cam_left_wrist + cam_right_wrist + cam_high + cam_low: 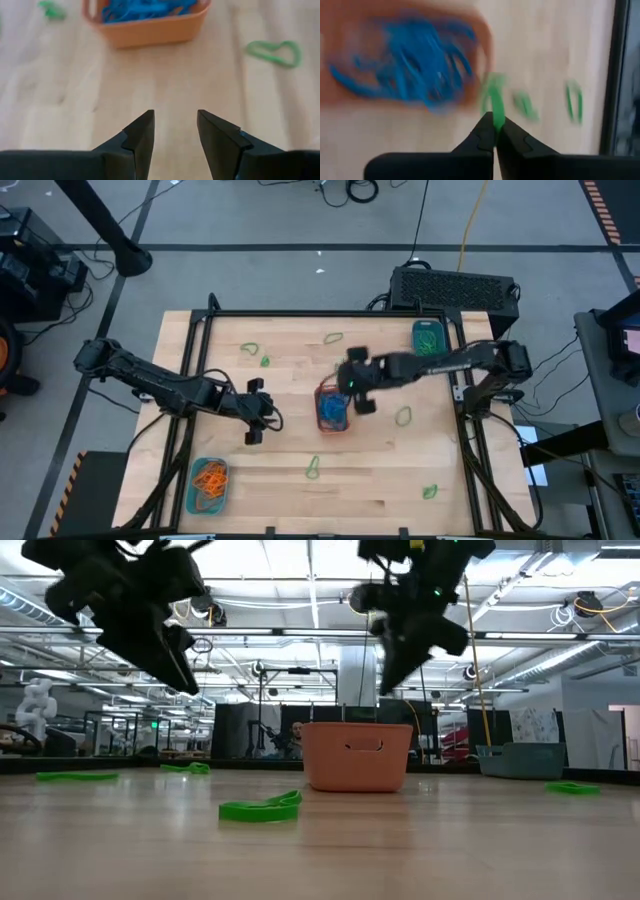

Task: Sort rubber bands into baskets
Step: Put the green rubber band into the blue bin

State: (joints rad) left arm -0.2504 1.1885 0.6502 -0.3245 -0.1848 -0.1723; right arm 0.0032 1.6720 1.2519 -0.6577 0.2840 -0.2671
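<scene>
I have the right tool (494,131) pinched on a thin green rubber band (493,102), lifted beside the orange plastic basket (333,408) of blue bands, presumably bound for the teal basket (428,337). My left tool (175,131) hovers with fingers parted over bare desk (280,480).

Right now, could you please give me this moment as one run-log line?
left gripper: open, empty, facing orange basket | right gripper: shut on green rubber band, beside orange basket | blue bands: in basket
</scene>
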